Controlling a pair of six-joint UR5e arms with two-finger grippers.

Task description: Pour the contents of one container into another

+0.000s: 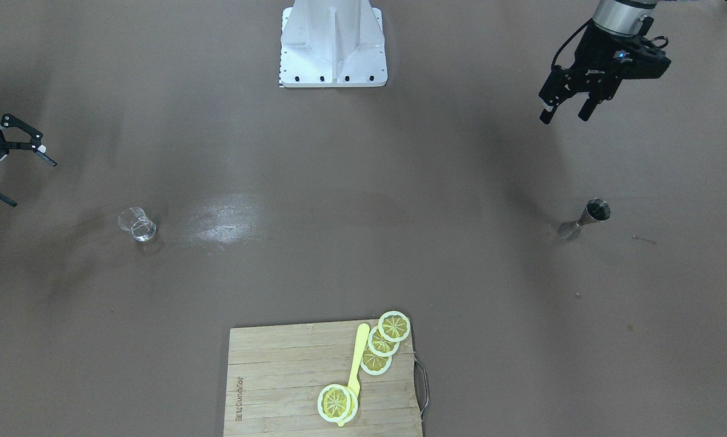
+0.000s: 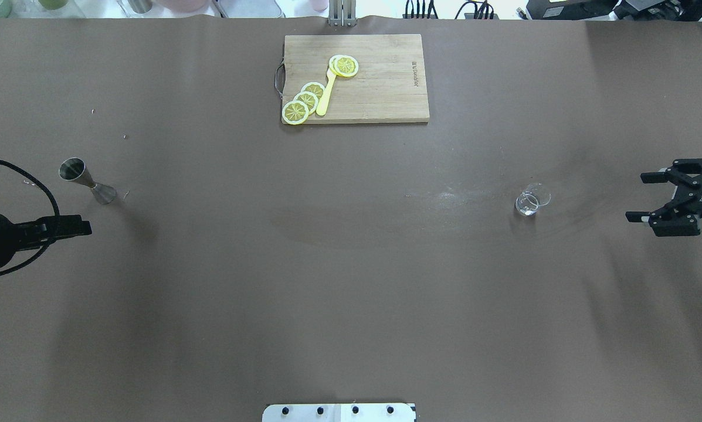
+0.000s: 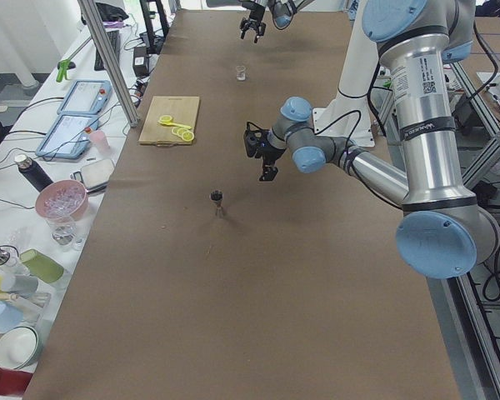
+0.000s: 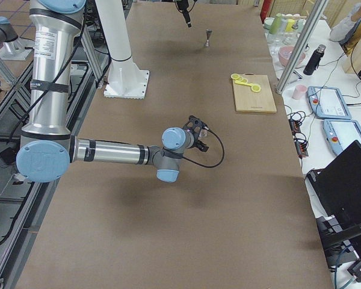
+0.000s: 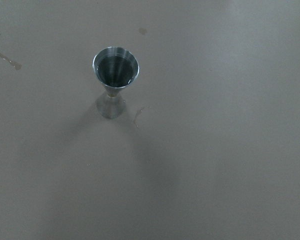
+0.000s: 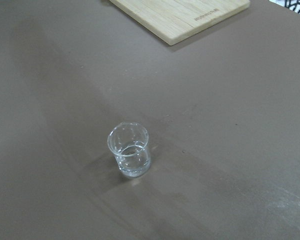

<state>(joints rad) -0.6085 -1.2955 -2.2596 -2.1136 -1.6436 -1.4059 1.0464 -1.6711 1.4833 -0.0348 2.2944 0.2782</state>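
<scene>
Brown table (image 2: pixel 351 281) carried everything well spread out, probably so each arm had its own vessel. The board (image 2: pixel 380 88) with lemon slices (image 2: pixel 305 101) lay at the far edge, out of the way. The left gripper (image 1: pixel 565 113) hung near the jigger (image 2: pixel 87 180), jaws parted and empty. The right gripper (image 2: pixel 637 196) hovered beside the glass (image 2: pixel 532 199), jaws spread wide on nothing, seemingly lined up for a side grasp. The jigger stood upright on the robot's left, mouth up to receive. The glass stood upright on the right, seemingly with a little clear liquid, well apart from the jigger.
</scene>
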